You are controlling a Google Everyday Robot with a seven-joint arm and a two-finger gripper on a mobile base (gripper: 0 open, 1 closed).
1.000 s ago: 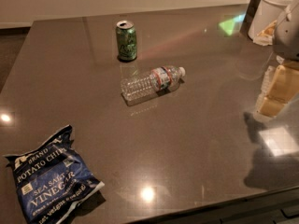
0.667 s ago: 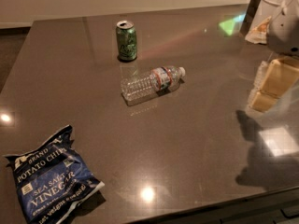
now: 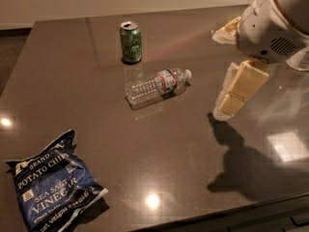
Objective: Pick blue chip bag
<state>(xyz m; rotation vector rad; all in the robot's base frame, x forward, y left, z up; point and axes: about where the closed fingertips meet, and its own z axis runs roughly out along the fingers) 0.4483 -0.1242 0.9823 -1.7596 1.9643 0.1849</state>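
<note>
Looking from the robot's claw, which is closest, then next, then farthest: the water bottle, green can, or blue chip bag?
The gripper hangs over the table on its right side.
1. Water bottle, lying mid-table, just left of it.
2. Green can, upright toward the far edge.
3. Blue chip bag, at the near left corner.
</note>
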